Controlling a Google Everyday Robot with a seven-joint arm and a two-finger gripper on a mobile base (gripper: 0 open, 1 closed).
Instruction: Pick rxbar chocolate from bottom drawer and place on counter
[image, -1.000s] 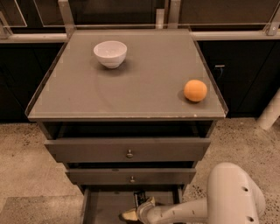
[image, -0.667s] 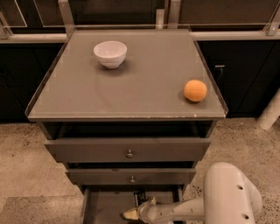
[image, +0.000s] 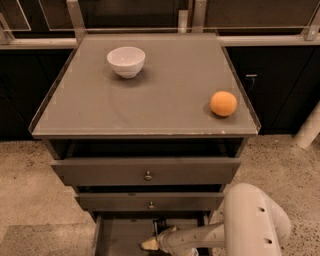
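Pincer lies inside the bottom drawer, seemingly near its floor; open or closed, I cannot tell.

Counts, from where I stand:
- One counter.
- On it: one white bowl, one orange.
- Three drawers under it: top drawer, middle drawer, bottom drawer.
- Two round knobs, one on each upper drawer.
- One gripper, mine, down inside bottom drawer.
- One arm, mine, reaching in from right.
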